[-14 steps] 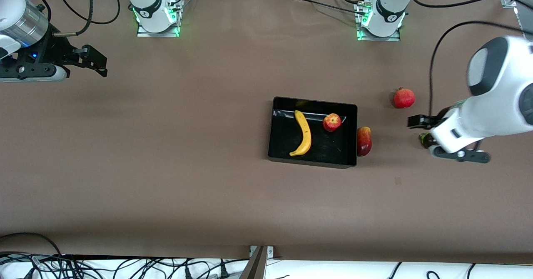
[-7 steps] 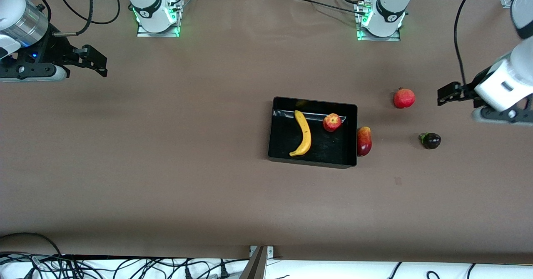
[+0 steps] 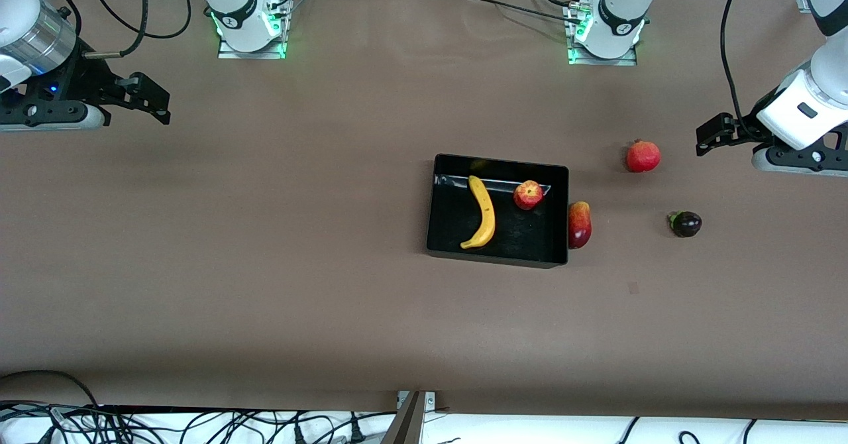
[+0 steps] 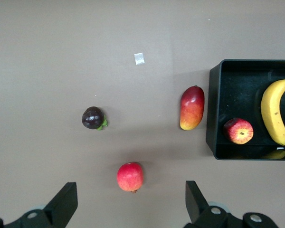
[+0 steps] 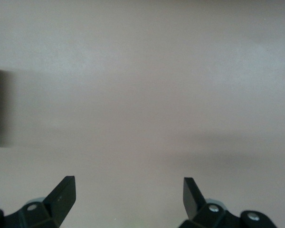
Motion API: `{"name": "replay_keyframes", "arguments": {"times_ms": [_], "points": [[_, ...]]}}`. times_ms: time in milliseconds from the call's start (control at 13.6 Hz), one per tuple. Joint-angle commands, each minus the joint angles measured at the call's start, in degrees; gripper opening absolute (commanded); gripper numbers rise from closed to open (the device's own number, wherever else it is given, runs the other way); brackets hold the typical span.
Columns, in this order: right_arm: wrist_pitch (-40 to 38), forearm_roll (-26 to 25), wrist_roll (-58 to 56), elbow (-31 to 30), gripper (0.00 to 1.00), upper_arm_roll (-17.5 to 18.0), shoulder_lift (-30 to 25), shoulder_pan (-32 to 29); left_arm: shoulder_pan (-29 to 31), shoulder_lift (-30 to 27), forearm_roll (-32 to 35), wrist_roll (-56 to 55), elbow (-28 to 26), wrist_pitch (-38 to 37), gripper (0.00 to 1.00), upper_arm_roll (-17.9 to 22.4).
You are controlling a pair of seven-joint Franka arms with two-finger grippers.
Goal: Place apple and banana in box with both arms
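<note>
Up in the air, both grippers are spread wide and hold nothing: the left gripper [image 3: 707,140] hangs over bare table at the left arm's end, near a round red fruit [image 3: 642,156] and a small dark purple fruit [image 3: 686,223], and the right gripper [image 3: 149,99] waits over bare table at the right arm's end. Inside the box [image 3: 555,177] lie the banana [image 3: 483,212] and the apple [image 3: 528,194], apart, while a mango [image 3: 579,224] lies on the table just beside the box's outer wall. No readable writing shows anywhere.
</note>
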Motion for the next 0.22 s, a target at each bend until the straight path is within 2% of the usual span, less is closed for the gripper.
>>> {"name": "replay_keyframes", "arguments": {"times_ms": [0, 147], "points": [[-0.14, -0.22, 0.15, 0.86, 1.0, -0.06, 0.17, 0.2, -0.43, 0.68, 1.91, 1.58, 1.04, -0.24, 1.0, 0.25], [-0.22, -0.22, 0.15, 0.86, 1.0, -0.06, 0.18, 0.28, -0.52, 0.94, 1.83, 1.49, 1.66, -0.68, 1.0, 0.16]]}}
